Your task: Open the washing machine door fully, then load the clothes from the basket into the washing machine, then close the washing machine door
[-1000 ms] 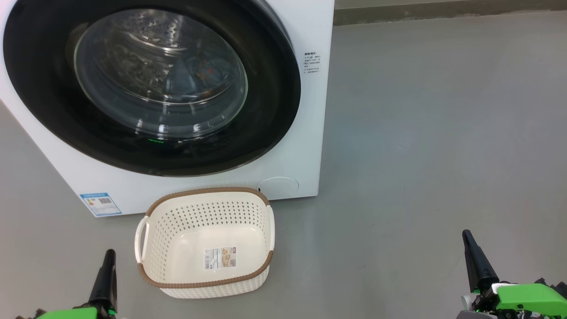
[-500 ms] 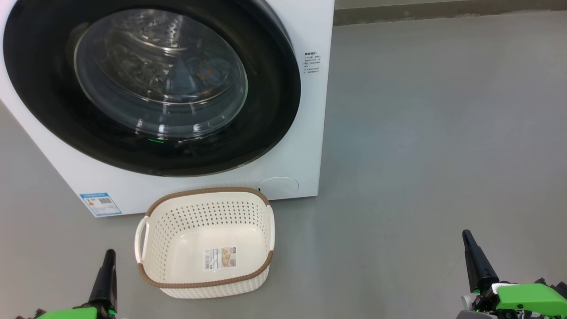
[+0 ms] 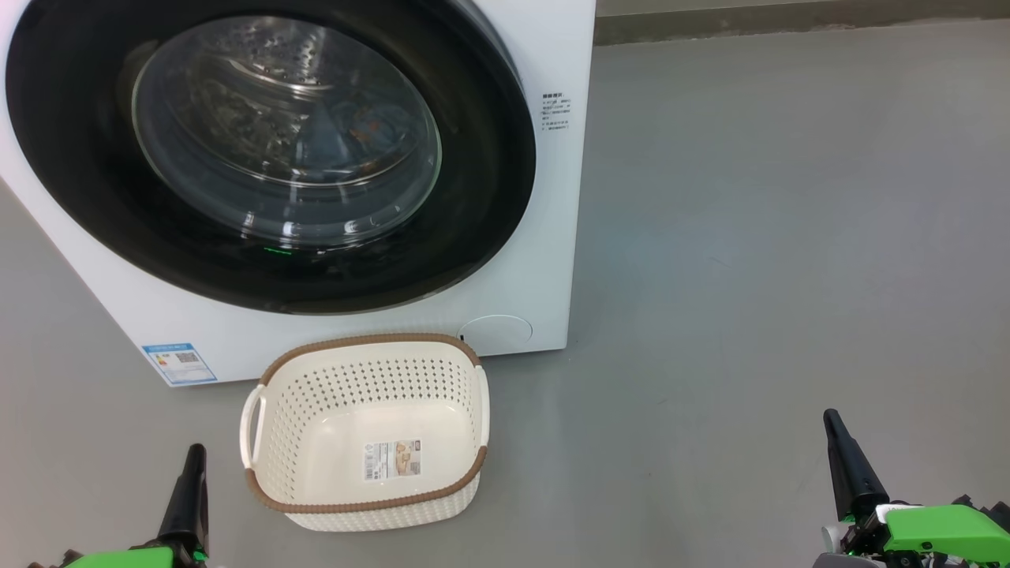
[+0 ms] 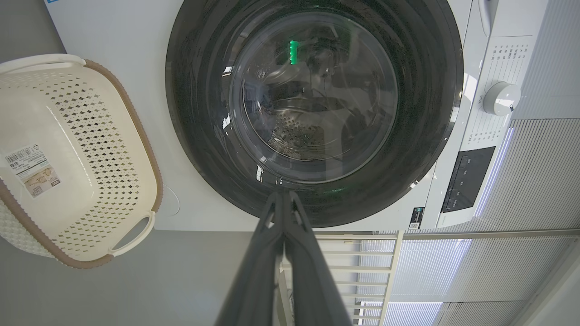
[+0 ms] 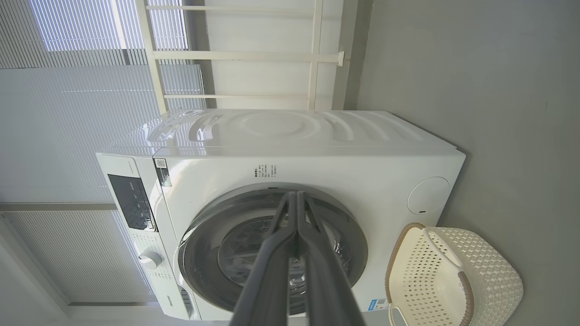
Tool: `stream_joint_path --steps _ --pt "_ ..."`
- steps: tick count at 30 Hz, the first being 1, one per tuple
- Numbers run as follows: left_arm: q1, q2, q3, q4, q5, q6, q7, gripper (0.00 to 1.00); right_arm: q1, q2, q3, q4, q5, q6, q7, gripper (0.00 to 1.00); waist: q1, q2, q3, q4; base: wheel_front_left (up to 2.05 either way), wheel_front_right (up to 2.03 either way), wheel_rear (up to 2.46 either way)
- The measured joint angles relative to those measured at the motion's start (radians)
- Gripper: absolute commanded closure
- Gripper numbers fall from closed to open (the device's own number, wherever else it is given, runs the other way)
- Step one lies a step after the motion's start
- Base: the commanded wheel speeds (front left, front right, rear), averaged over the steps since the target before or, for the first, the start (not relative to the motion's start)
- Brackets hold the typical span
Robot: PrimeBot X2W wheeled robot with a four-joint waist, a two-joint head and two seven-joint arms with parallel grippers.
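Nothing here legible to you. On washing machine (image 3: 544, 260) front: blue energy label (image 3: 178, 363) with QR code, 7 o'clock of washing machine door (image 3: 79, 197); tiny print block (image 3: 556, 114) at 3 o'clock, unreadable. On basket (image 3: 276, 442) bottom: sticker (image 3: 392, 460) with barcode, print too small. Illegible markings ring dial (image 4: 500, 97).

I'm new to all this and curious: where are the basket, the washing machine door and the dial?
basket (image 3: 371, 383), head view, perforated back wall.
washing machine door (image 3: 489, 185), head view, black rim.
dial (image 4: 500, 98), left wrist view, white face.
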Motion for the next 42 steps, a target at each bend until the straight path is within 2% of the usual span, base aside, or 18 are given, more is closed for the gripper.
stream_joint_path --steps 42 --pt "0.000 0.000 0.000 0.000 0.000 0.000 0.001 1.00 0.000 0.000 0.000 0.000 0.000 0.000 0.000 1.00 0.0000 0.0000 0.000 0.000 0.00 0.00 0.00"
